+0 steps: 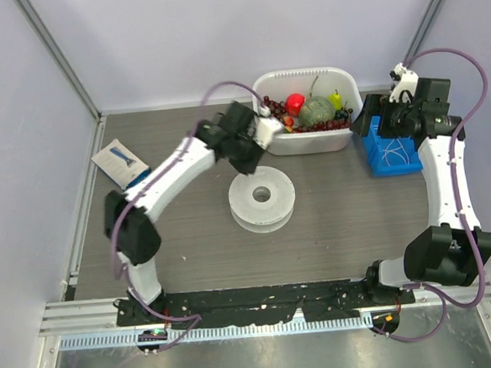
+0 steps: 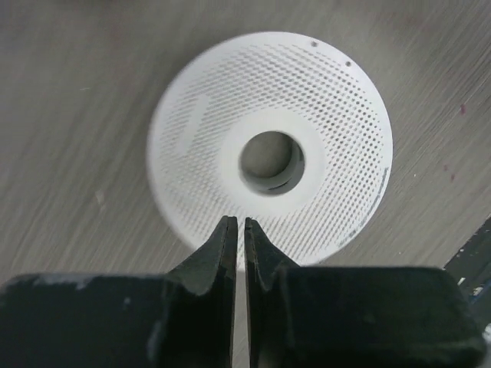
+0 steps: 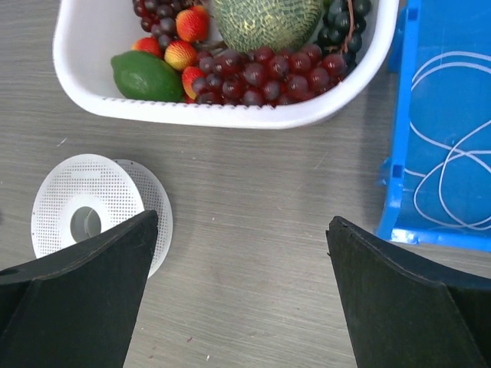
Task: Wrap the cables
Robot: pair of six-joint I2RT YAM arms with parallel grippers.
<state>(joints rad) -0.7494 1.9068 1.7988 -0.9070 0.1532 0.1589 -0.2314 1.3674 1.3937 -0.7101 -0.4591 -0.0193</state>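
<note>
- Hovering over the spool on the bench, the left hand was all but closed and held nothing; coming down, it could shove the spool aside.
- The right hand gaped wide near the blue tray, where the cable lay looped; one pinch might snag several loops.

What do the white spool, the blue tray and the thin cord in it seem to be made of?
Spool: matte white plastic, apparently; moulded flanges full of tiny holes. Blue tray: probably rigid plastic, with even colour and a moulded rim. Cord: thin, white, limp loops; material unclear.
</note>
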